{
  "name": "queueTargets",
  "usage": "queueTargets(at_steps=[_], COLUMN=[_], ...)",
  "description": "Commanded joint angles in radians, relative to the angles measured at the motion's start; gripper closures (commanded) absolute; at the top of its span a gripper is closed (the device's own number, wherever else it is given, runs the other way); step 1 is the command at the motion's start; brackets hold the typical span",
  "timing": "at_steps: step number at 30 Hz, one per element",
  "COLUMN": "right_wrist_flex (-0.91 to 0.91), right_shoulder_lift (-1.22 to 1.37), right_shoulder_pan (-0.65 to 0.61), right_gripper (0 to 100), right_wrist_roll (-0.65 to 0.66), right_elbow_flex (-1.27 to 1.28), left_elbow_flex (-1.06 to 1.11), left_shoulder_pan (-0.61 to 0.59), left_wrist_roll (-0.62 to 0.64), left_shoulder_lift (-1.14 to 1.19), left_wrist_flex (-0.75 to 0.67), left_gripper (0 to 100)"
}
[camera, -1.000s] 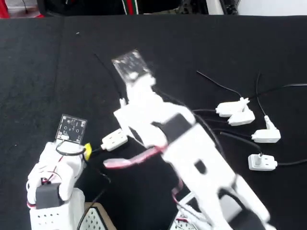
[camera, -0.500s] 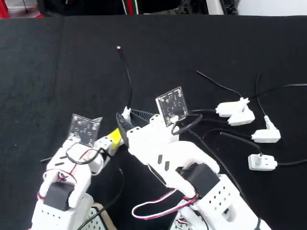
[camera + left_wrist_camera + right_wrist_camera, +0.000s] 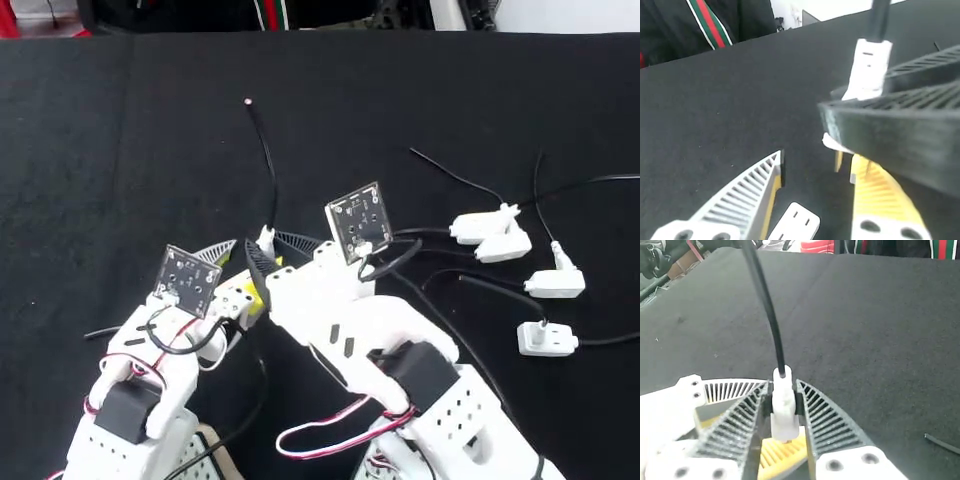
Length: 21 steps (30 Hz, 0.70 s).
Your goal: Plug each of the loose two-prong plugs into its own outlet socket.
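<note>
My right gripper [image 3: 784, 384] is shut on a white two-prong plug [image 3: 785, 410], whose black cord [image 3: 765, 305] runs away across the table. From above, that plug [image 3: 265, 238] sits in the black fingers [image 3: 290, 243] near the table's middle. My left gripper [image 3: 809, 160] stands open just beside it, its yellow finger [image 3: 880, 200] under the right gripper's black fingers [image 3: 900, 120]. A white outlet socket [image 3: 794, 225] lies between my left gripper's jaws, close to their base. In the high view the socket [image 3: 235, 297] is beside the yellow finger [image 3: 254, 293].
At the right of the black table [image 3: 120, 150] lie several white sockets with plugs already in them, with thin black cords [image 3: 460, 180] trailing around them.
The right arm has drawn back from its stretch over the middle, with the plug in its fingers. The left arm has moved forward and right, up to the socket and the right gripper.
</note>
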Motion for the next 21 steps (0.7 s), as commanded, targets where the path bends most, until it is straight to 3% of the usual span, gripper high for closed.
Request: queueTargets(at_steps=[1, 13, 21], right_wrist_flex=[0.020, 0.026, 0.026], right_shoulder_lift=[-0.012, -0.012, -0.010], right_shoulder_pan=[-0.009, -0.009, -0.009], right_gripper=[96.9, 97.0, 97.0], right_wrist_roll=[-0.008, -0.006, -0.003], right_elbow_flex=[-0.007, -0.008, -0.008], left_elbow_flex=[-0.038, -0.036, -0.035], left_shoulder_pan=[-0.061, -0.081, -0.159], left_wrist_roll=[0.008, 0.008, 0.008], left_shoulder_lift=[-0.005, -0.005, -0.005], left_wrist_flex=[-0.026, -0.026, -0.018], left_gripper=[77, 77, 77])
